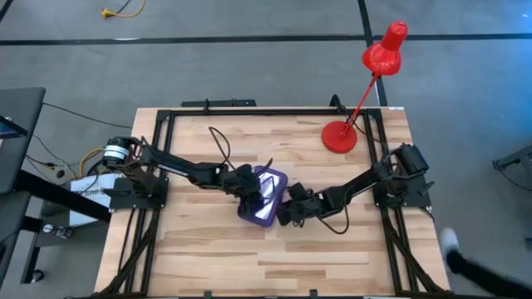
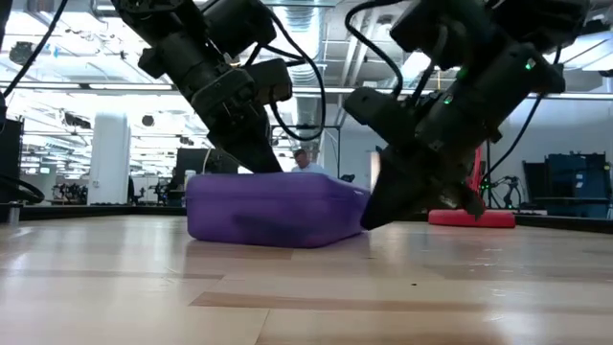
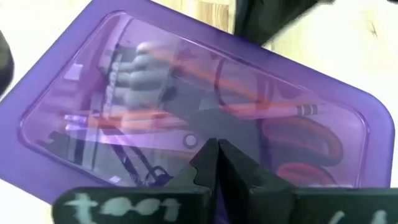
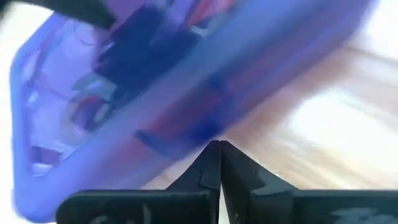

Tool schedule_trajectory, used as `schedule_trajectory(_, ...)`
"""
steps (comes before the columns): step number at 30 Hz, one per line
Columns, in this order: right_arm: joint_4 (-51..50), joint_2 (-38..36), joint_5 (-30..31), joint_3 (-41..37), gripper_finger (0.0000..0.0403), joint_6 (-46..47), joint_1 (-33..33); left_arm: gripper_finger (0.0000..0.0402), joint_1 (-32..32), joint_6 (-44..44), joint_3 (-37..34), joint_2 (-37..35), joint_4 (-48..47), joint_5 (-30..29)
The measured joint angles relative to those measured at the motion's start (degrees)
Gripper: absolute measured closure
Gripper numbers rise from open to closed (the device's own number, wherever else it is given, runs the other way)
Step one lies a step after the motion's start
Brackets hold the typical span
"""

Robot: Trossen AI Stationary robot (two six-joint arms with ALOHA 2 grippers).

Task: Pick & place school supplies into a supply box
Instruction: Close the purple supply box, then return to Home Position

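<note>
So the left gripper has its fingers pinched together with nothing between them, tips pressing down on the lid of the box, which sits flat near the middle of the table. Through the clear purple lid you can see the pencils and the red scissors inside, so I'd say it's the closing step. The right gripper, also pinched empty, sits against the box's right side like a stop. Tip for doing this well: push straight down near the lid's edge while the right one braces, otherwise the box just slides. Red lamp stays at the far right corner.
</note>
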Motion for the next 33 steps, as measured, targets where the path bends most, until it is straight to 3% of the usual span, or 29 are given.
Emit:
schedule_trajectory(10, -8.99, -5.62, 3.26, -0.07, 0.0403, 2.21, 1.41, 0.0401, 0.11, 2.94, -0.26, -6.30, -3.20, -2.60)
schedule_trajectory(16, -8.40, -7.52, 4.55, -0.05, 0.0403, -0.62, 0.85, 0.0401, 0.13, 3.79, -0.26, -8.13, -3.81, -3.90)
schedule_trajectory(24, -6.32, -14.81, 8.99, -0.17, 0.0403, -15.56, 3.11, 0.0401, -0.01, 3.72, -0.19, -17.24, -2.84, 3.82)
schedule_trajectory(28, -6.67, -21.50, 11.40, -0.17, 0.0403, -26.19, 3.65, 0.0401, 0.07, 5.21, -0.12, -25.89, -3.91, -3.32)
schedule_trajectory(30, -7.98, -25.55, 11.96, -0.17, 0.0403, -30.92, 3.45, 0.0401, 0.05, 6.13, -0.06, -30.51, -4.99, -10.31)
schedule_trajectory(33, -12.38, -31.72, 12.11, -0.13, 0.0403, -37.77, 2.30, 0.0401, 0.06, 7.29, -0.06, -36.16, -6.63, -25.56)
